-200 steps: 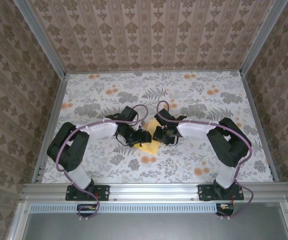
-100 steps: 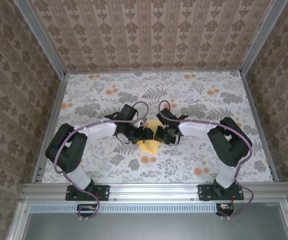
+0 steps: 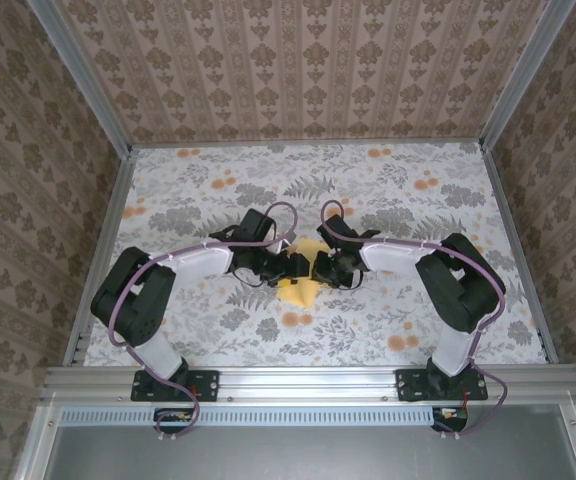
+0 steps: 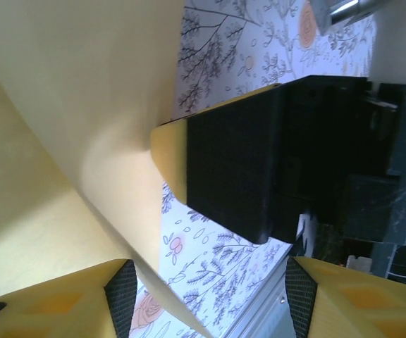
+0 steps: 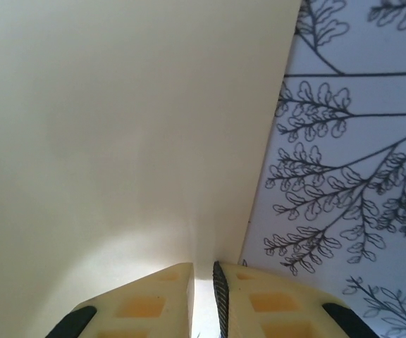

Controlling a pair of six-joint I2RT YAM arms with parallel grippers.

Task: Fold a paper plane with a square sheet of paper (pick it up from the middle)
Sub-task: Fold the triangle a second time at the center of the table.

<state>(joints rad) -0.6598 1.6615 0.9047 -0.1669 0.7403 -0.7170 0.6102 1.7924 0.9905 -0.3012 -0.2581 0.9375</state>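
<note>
Square sheet of paper (image 3: 298,292) sits at the middle of the tabletop (image 3: 388,330), about equally far from the left and right edges, wedged between the two claws that meet over it. Right gripper (image 3: 320,268): fingers nearly together, but not closed on the sheet's edge; the right wrist view shows the right gripper (image 5: 203,285) with a thin pale strip of paper (image 5: 118,141) between its yellow pads. Left gripper (image 3: 288,268): jaws spread wide. In the left wrist view the left gripper (image 4: 206,296) has both pads well apart, and the paper (image 4: 55,141) runs down between them in a bowed curve; whether either pad touches it I cannot tell. The right gripper's black finger (image 4: 231,169), yellow-tipped, pushes into that curve from the side and blocks most of the view beyond. Paper: thin, matte, pale yellow, smooth, bent rather than flat. Tabletop cover: white cloth printed with grey ferns and leaves (image 5: 351,176), with orange flower blotches (image 3: 290,320) just on the near side of the sheet. Patterned brown wallpaper panels (image 3: 298,70) enclose three edges; an aluminium rail (image 3: 308,380) runs along the near edge. Purple cables (image 3: 128,300) loop over both arms.
</note>
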